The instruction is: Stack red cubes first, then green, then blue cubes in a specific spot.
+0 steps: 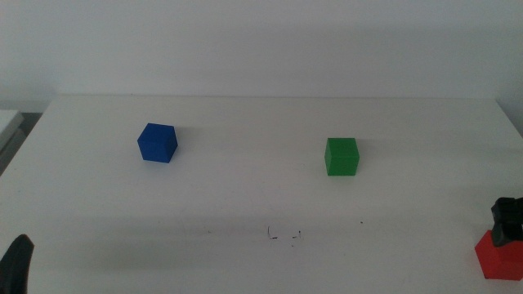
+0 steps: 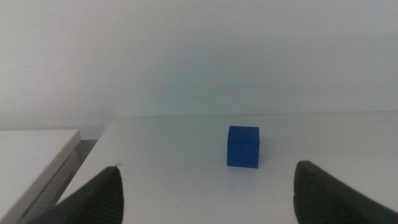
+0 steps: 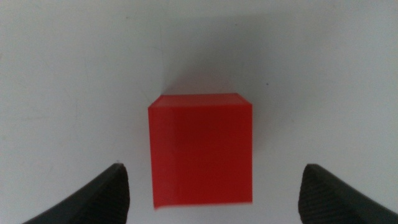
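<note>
The red cube (image 1: pixel 499 258) sits on the white table at the near right corner. My right gripper (image 1: pixel 507 222) hangs just above it, jaws open. In the right wrist view the red cube (image 3: pixel 201 149) lies between the two spread jaws of that gripper (image 3: pixel 211 190), touching neither. The green cube (image 1: pixel 341 156) stands right of centre. The blue cube (image 1: pixel 157 143) stands at the left and shows in the left wrist view (image 2: pixel 242 146), ahead of my open left gripper (image 2: pixel 208 190). The left gripper (image 1: pixel 15 263) waits at the near left corner. The scuffed spot (image 1: pixel 283 236) is at the near centre, bare.
The table's far edge (image 1: pixel 278 98) meets a pale wall. A white ledge (image 2: pixel 37 155) lies beyond the table's left edge.
</note>
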Available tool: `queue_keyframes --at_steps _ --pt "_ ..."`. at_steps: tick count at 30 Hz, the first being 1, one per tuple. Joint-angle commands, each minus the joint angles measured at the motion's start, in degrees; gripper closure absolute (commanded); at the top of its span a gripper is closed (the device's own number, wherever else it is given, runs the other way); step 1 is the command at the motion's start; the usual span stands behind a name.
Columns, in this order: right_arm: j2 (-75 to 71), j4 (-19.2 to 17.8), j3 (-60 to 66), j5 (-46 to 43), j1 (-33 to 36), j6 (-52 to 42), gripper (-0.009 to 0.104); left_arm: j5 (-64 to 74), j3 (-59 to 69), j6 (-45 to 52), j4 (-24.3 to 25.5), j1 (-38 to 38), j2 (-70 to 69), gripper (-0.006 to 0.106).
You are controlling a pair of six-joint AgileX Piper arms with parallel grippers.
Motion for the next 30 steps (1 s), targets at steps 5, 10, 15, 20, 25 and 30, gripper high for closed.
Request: queue_keyframes --at_steps 5,10,15,20,25,30 --pt "1.44 -0.21 1.18 -4.7 -0.36 0.19 0.011 -0.74 -0.02 -0.24 -0.28 0.07 -0.19 0.007" --pt "3.08 -0.21 1.18 -5.49 -0.36 0.31 0.013 -0.74 -0.02 -0.24 -0.28 0.07 -0.19 0.007" --pt "5.13 -0.21 1.18 -6.21 -0.27 0.31 0.017 -0.74 -0.02 -0.24 -0.28 0.07 -0.19 0.007" --pt "6.91 -0.07 1.18 -6.97 -0.27 0.31 0.018 -0.74 -0.02 -0.24 -0.28 0.07 -0.19 0.007" --pt "8.5 -0.07 1.18 -7.15 -0.27 0.31 0.023 -0.74 -0.02 -0.08 -0.28 0.07 -0.19 0.007" --pt "9.29 -0.07 1.18 -7.15 -0.27 0.31 0.031 -0.74 -0.02 -0.25 -0.28 0.07 -0.19 0.007"
